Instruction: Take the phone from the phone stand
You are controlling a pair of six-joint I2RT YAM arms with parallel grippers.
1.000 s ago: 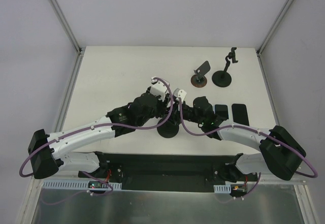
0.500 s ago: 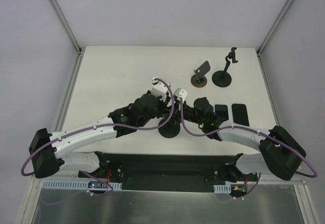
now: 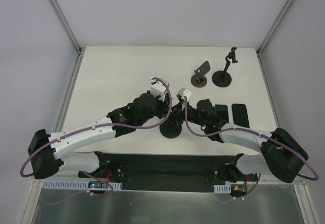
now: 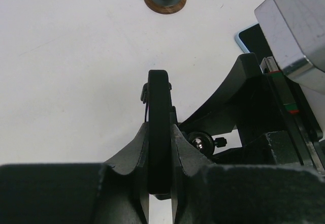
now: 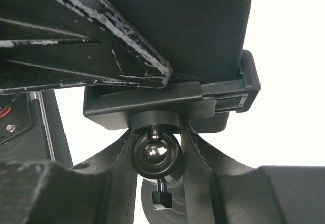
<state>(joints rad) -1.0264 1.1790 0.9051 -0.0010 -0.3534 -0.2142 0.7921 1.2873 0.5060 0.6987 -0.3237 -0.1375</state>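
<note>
Two tools share one assembly. The phone [image 4: 158, 102] stands on edge, seated in the clamp [image 5: 172, 104] of the phone stand [image 3: 170, 129], near the front middle of the counter [image 3: 111, 76], and is not yet free.

The left tool [image 4: 158, 150] is closed almost fully across the phone's thin body. Its fingers [image 4: 133, 148] press the two flat faces, a grip that suits drawing the slab out of the clamp.

The right tool [image 5: 156, 138] is partly closed around the stand's ball joint [image 5: 154, 155], just beneath the clamp. This hold probably braces the stand so that a pull on the phone neither tips nor drags it.

To the right, two spare phones [image 3: 221, 113] lie flat side by side on the counter, just beyond the right arm. At the far side stand a wedge-shaped holder [image 3: 199, 77] and a tall post holder [image 3: 223, 74], both without phones and well apart from the work.
</note>
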